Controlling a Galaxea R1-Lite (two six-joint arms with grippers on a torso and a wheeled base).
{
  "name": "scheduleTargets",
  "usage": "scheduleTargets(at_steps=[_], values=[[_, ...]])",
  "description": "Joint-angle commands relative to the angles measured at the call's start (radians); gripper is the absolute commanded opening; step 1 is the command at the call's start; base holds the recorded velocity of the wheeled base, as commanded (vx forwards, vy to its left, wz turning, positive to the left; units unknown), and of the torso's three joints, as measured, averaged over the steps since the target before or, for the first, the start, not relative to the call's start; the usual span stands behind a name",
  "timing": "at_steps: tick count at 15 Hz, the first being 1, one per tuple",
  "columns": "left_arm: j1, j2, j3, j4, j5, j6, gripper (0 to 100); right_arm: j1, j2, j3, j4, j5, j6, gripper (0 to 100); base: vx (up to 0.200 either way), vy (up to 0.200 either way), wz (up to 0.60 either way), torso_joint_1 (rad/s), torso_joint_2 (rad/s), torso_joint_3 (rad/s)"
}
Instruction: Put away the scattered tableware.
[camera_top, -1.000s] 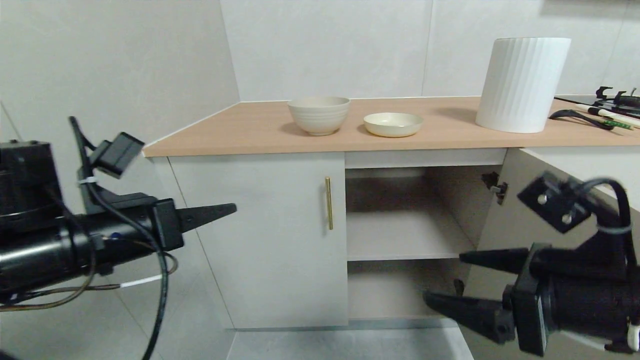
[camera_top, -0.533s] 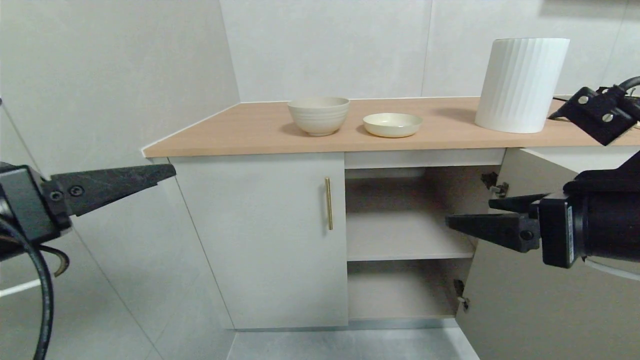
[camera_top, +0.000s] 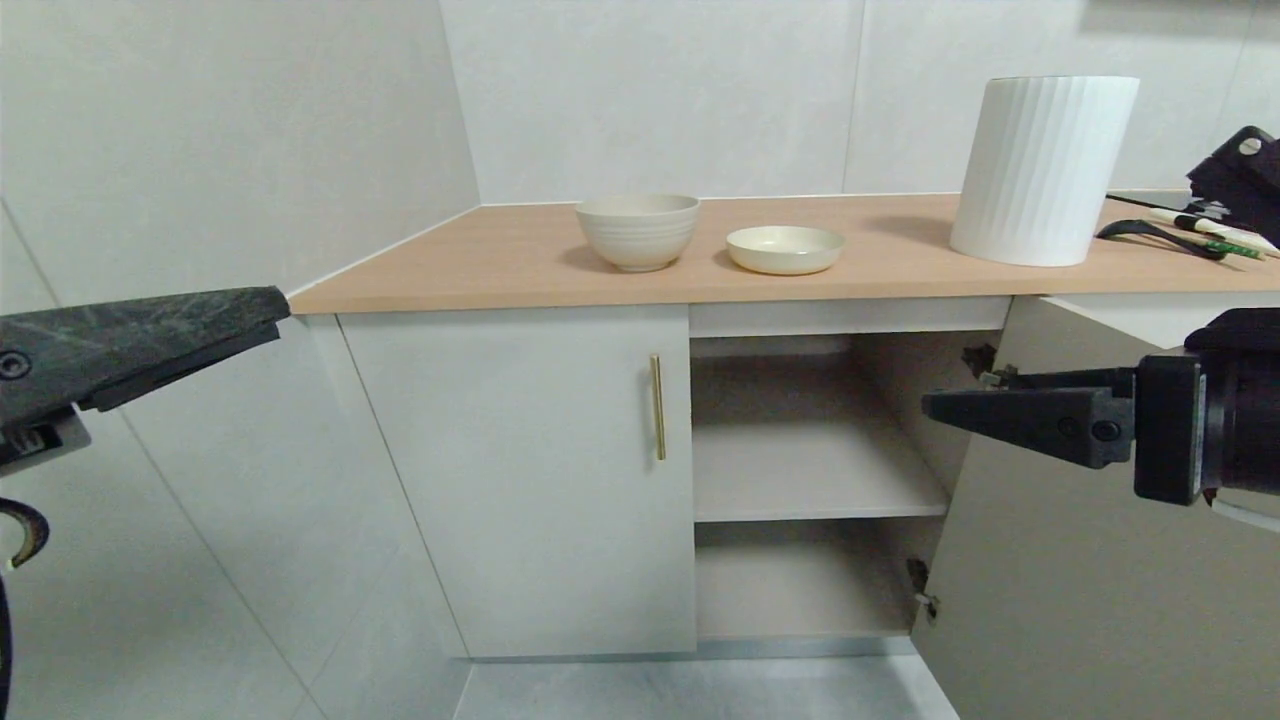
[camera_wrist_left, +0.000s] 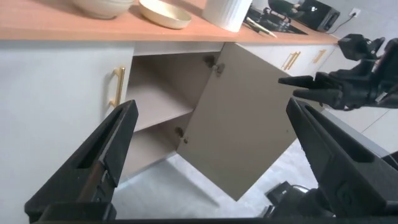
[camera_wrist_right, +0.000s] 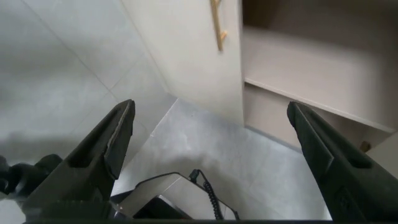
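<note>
Both grippers empty and spread wide: left gripper (camera_wrist_left: 210, 106) off the counter's (camera_top: 480, 262) left corner at about counter height, right gripper (camera_wrist_right: 210, 107) lower, in front of the open door (camera_top: 1080, 600). Judged a ready posture, jaws parted wide enough to take a vessel by the rim. Bowl (camera_top: 637, 230) and dish (camera_top: 785, 248) upright near the counter's front edge, just beside each other and not touching; dish directly above the opened compartment, bowl above the edge of the shut door (camera_top: 520, 480). Utensils (camera_top: 1190, 232) at the counter's right end, beyond a ribbed canister (camera_top: 1043, 168). Right door swung well out, presumably to expose the shelf (camera_top: 810, 480); shelf and floor below it bare, fit to receive. Nothing stored as yet; task judged at its start. Next move likely a lift to the counter for bowl or dish. Risk noted: smooth curved rims, prone to slip in a shallow pinch; open door close to the right arm's path.
</note>
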Motion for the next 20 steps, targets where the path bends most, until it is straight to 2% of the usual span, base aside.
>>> scheduleTargets(at_steps=[1, 12, 20], values=[[-0.001, -0.003, 0.0, 0.0, 0.0, -0.001, 100, -0.002, -0.012, 0.003, 0.006, -0.005, 0.0, 100, 0.2, 0.0, 0.0, 0.002, 0.0, 0.002], [-0.003, 0.013, 0.002, 0.003, -0.008, -0.002, 100, -0.03, -0.032, 0.038, -0.015, 0.002, -0.002, 100, 0.2, 0.0, 0.0, 0.001, 0.0, 0.004], [-0.003, 0.019, 0.002, 0.002, -0.008, -0.004, 100, -0.03, -0.04, 0.046, -0.021, 0.007, -0.003, 100, 0.0, 0.0, 0.0, 0.0, 0.0, 0.0]])
